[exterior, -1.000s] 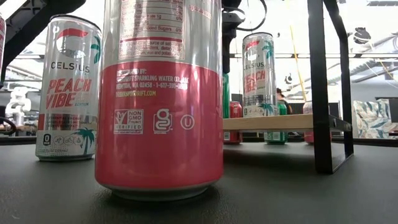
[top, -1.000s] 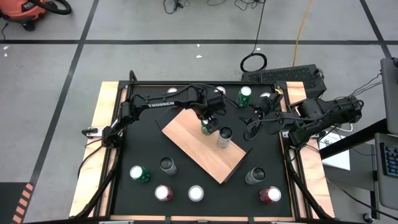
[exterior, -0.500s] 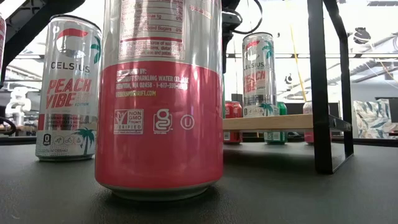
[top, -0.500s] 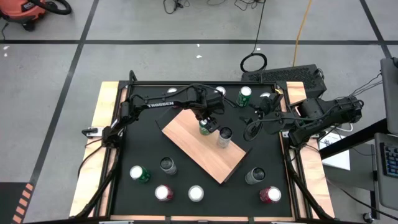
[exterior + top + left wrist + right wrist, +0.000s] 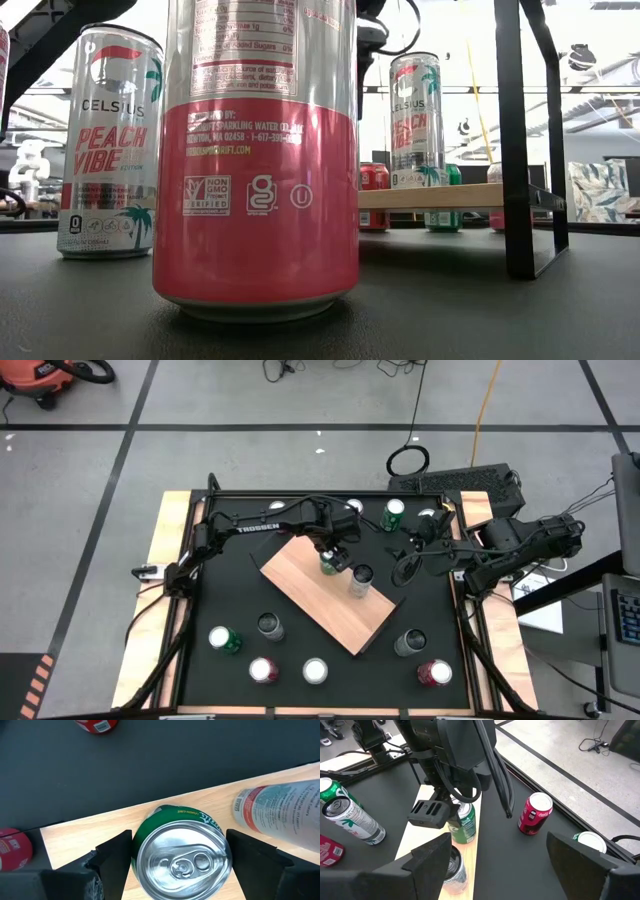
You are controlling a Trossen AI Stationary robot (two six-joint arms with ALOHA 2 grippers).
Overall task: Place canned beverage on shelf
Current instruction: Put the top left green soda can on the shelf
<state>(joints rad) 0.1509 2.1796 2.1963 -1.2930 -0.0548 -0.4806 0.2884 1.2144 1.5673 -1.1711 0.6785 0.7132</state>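
left gripper (image 5: 333, 557) sits over the far end of the shelf (image 5: 310, 595), clenched around an upright green can (image 5: 330, 563); in the left wrist view the two fingers (image 5: 114, 854) stand on either side of the green can (image 5: 181, 854), touching or nearly touching its sides, can top with pull tab facing the camera. the can stands on the wood board, base on the surface as far as the right wrist view shows. right gripper (image 5: 412, 555) waits off the shelf's right side, near the back right of the table (image 5: 230, 600), fingers spread, nothing between them.

near to far in the low view: big pink and silver can (image 5: 258, 150) fills the front, celsius peach vibe can (image 5: 108, 140) behind it to the left, then the shelf (image 5: 430, 196) on black rods with a second celsius can (image 5: 417, 120) standing on it. red and green cans sit on the table beyond, seen under the board.

high view: silver can (image 5: 360, 580) on the shelf just beside the green can, not touching. front row on the table: green can (image 5: 223, 640), dark can (image 5: 270, 625), pink can (image 5: 264, 670), white-top can (image 5: 315, 671), dark can (image 5: 410, 643), red can (image 5: 434, 674). far edge: another green can (image 5: 392, 513).

right wrist view also shows a red coca-cola can (image 5: 535, 813) on the table beside the shelf's far end.
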